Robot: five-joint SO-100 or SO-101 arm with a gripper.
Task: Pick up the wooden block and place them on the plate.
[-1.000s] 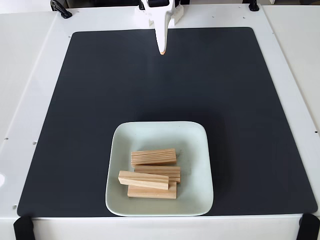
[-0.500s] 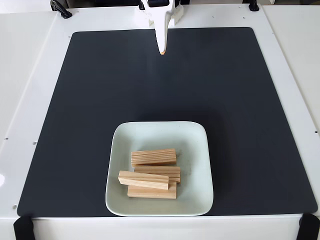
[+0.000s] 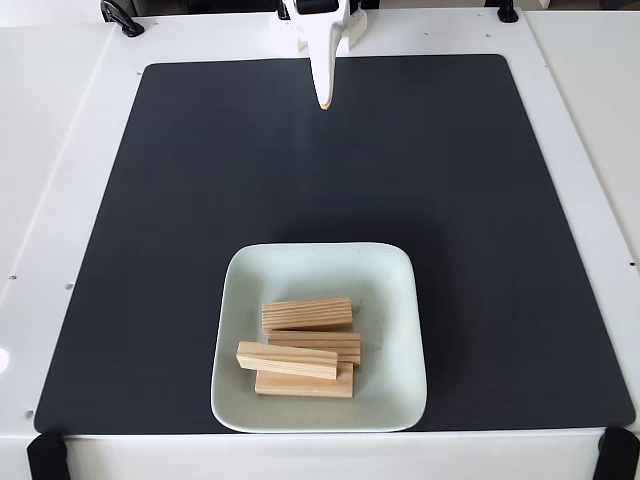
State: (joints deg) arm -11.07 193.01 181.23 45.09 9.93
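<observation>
In the fixed view a pale mint-green square plate [image 3: 390, 290] sits on the near middle of the black mat. Several light wooden blocks lie on it: one [image 3: 307, 313] toward the back, one [image 3: 320, 343] under and behind a slanted block [image 3: 287, 360], and one [image 3: 303, 385] at the bottom of the pile. My white gripper [image 3: 324, 103] hangs at the far edge of the mat, well away from the plate. Its fingers are together, tapering to a single tip, with nothing between them.
The black mat [image 3: 200, 200] covers most of the white table. Black clamps [image 3: 120, 17] stand at the far corners and black straps [image 3: 45, 455] at the near corners. Bare mat lies between the gripper and the plate.
</observation>
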